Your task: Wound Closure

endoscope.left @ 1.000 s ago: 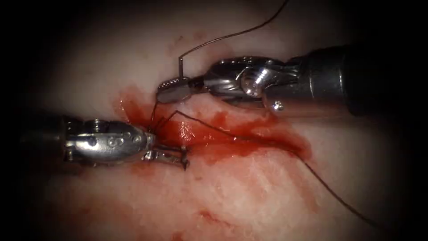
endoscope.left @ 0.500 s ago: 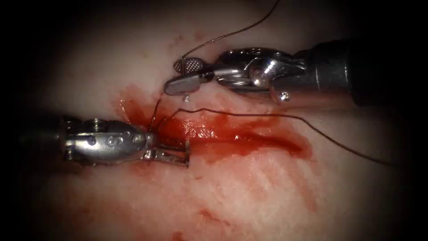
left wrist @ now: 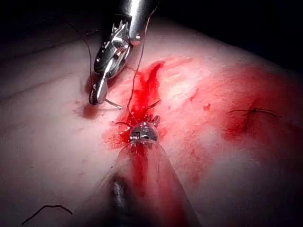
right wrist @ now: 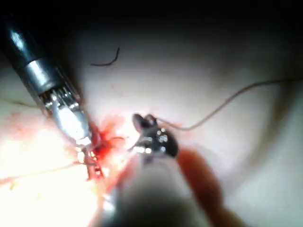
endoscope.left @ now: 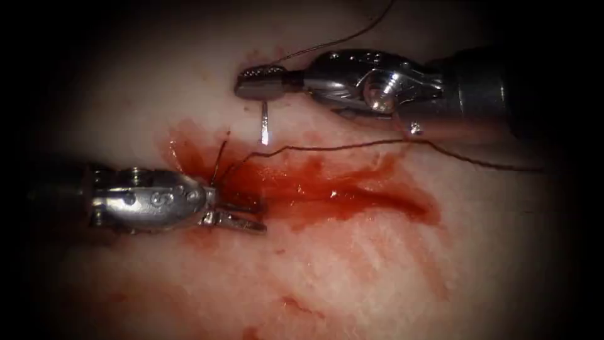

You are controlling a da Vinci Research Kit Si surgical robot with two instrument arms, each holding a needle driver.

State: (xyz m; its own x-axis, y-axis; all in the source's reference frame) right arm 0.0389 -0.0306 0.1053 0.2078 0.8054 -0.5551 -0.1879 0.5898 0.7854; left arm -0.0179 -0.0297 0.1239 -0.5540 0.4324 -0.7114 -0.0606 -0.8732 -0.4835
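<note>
Upper centre of the endoscope view, the right arm's steel needle driver (endoscope.left: 259,83) clamps the thin curved silver needle (endoscope.left: 264,126), its free end hanging above the red-wet cut (endoscope.left: 327,189) in the pale tissue (endoscope.left: 352,271). At centre left, the left arm's steel tool (endoscope.left: 242,221) rests with its jaws parted at the cut's left end, beside the dark thread (endoscope.left: 340,147); what it grips I cannot tell.

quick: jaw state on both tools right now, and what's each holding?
Left tool: partly open at the cut's left end; what it grips cannot be told.
Right tool: shut on the needle, which hangs clear of the tissue.

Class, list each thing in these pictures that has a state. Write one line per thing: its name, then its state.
right gripper: shut on the needle.
left gripper: at the cut's left end; what it holds is unclear.
needle: held by one end, hanging down; unclear whether its tip has entered.
thread: slack, trailing along the cut.
cut: open, wet with red fluid.
</note>
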